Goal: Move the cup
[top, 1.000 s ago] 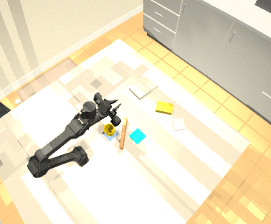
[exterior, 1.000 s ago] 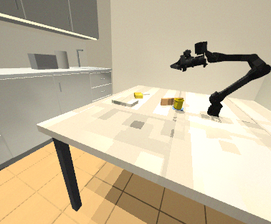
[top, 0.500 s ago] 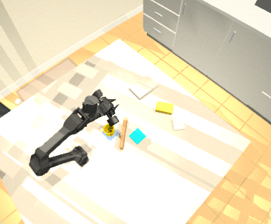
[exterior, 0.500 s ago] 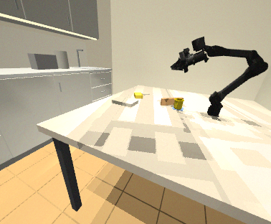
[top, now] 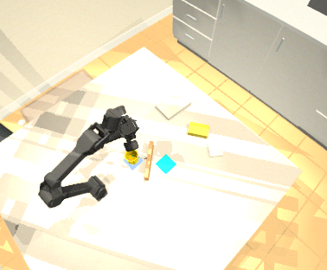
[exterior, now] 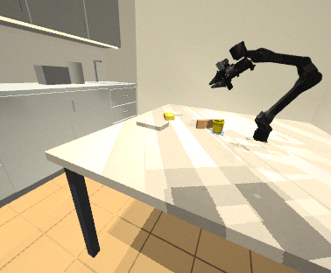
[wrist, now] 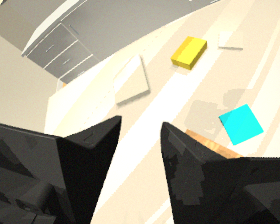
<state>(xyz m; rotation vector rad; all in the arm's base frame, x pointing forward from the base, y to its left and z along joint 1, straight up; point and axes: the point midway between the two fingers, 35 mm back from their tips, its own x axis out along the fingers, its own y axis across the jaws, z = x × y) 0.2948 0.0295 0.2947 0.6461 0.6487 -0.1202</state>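
Cup (top: 130,157) (exterior: 218,126) upright on blue pad (top: 133,163) (exterior: 217,133).

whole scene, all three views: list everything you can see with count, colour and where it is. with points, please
yellow cup with marbles (top: 131,159) (exterior: 218,127): one, on the blue pad
blue square pad (top: 132,166) (exterior: 222,133): one, under the cup
cyan square pad (top: 166,163) (wrist: 241,124): one, across the bar
wooden bar (top: 149,166) (exterior: 200,124) (wrist: 211,142): one, brown, between pads
yellow block (top: 198,130) (exterior: 169,116) (wrist: 189,52): one, near two pale flat slabs
pale table (top: 178,225) (exterior: 115,153): one, under these
grey cabinets (top: 247,48) (exterior: 27,127): several, beyond table
black arm with gripper (exterior: 214,84) (wrist: 141,124): one, raised, fingers partly open, empty
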